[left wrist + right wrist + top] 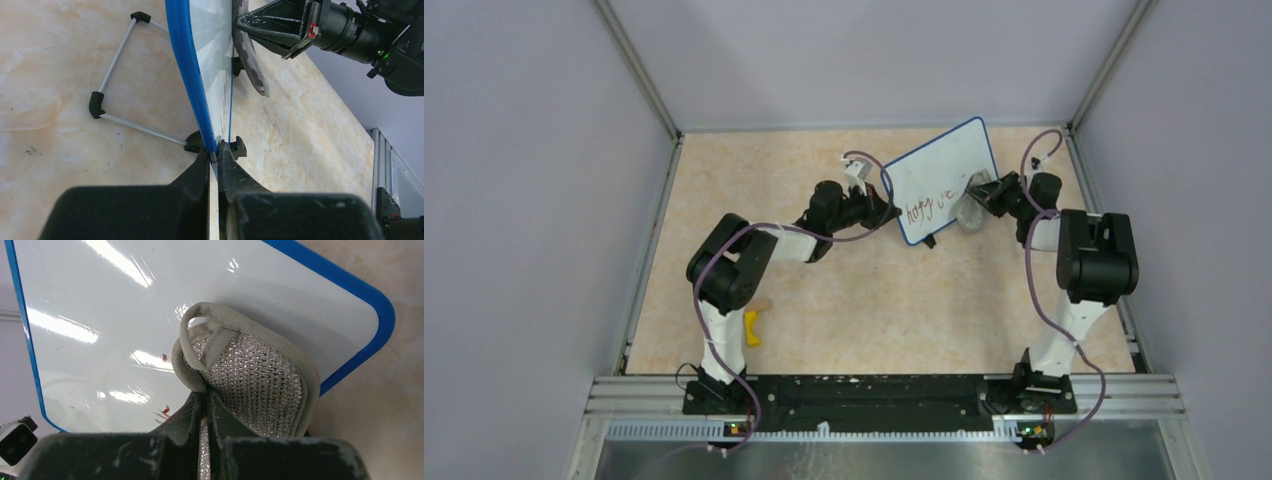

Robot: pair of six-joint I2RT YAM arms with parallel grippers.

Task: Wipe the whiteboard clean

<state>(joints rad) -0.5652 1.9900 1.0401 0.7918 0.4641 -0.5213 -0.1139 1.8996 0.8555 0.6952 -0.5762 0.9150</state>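
The table is the biggest thing I see, a beige marbled top closed by grey walls on three sides. On the near side of it runs a metal rail where both arms are bolted.

The whiteboard stands tilted up in the far right part of the table. Behind the whiteboard the back wall is near, and to the right of it the side wall is also near. To the left of the whiteboard and in front of it the table top is wide and bare, so there I have the most room to move.

The left gripper comes to the whiteboard from the left, and its fingers are clenched on the blue rim at the board's lower left edge. The right gripper reaches the whiteboard from the right side. It is clamped on a grey eraser pad, and this pad lies against the white face near the board's lower right corner.

Reddish-brown handwriting is on the lower left part of the face, between the two grippers.

Behind the whiteboard a thin wire stand with black corner caps lies on the table and joins the board's lower edge. Well apart from the whiteboard, beside the left arm, lies a small yellow thing; I cannot tell what it is.
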